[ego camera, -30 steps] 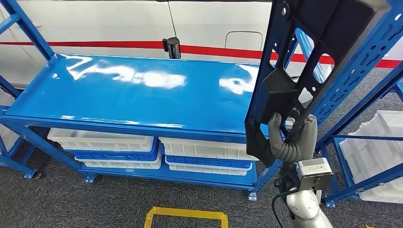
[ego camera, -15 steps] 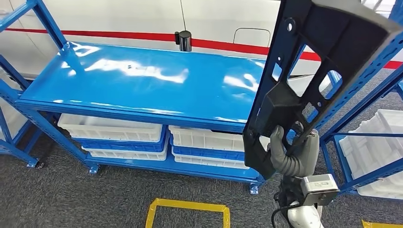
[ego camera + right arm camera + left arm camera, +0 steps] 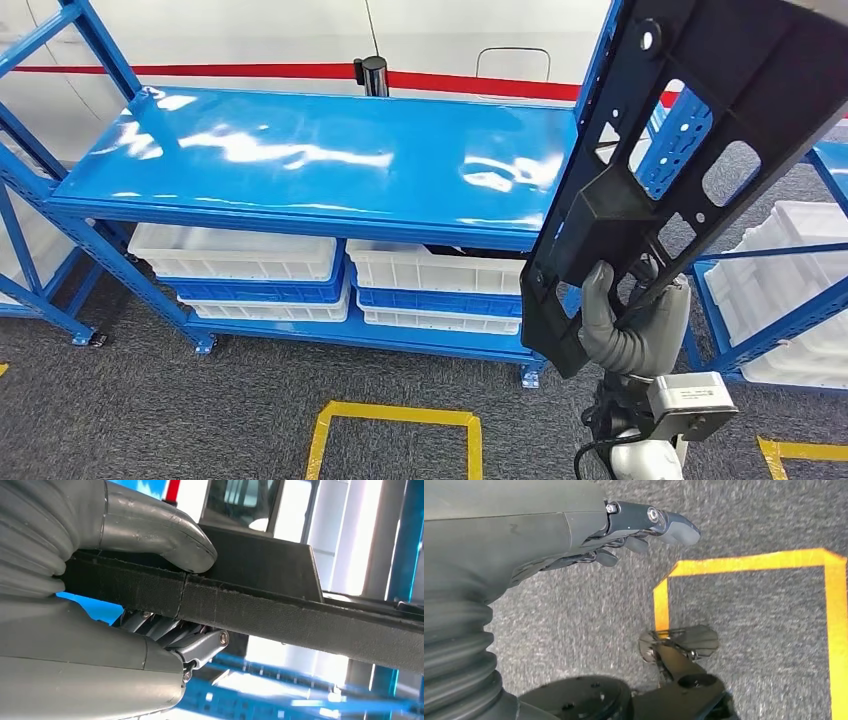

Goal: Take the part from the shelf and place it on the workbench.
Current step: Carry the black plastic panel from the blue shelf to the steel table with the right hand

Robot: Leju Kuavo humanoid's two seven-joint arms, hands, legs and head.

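Note:
A long black plastic part [image 3: 670, 150] with cut-out holes stands tilted at the right of the head view, reaching from the top edge down to my right hand [image 3: 625, 320]. That hand grips the part's lower end, thumb on the near face. In the right wrist view the thumb [image 3: 165, 530] presses on one side of the part's edge [image 3: 280, 612] and the fingers [image 3: 165, 630] on the other. My left hand [image 3: 589, 535] hangs over the grey carpet, its fingers loosely bent with nothing in them.
A blue metal shelf unit [image 3: 320, 160] with a bare glossy top stands ahead; white and blue bins [image 3: 240, 265] fill its lower level. Another blue rack with white bins [image 3: 790, 290] is at the right. Yellow tape squares [image 3: 395, 430] mark the grey carpet.
The whole scene has shifted as the camera moved: the shelf sits a little further right and higher. The part stays in my right hand, which has sunk slightly in the picture.

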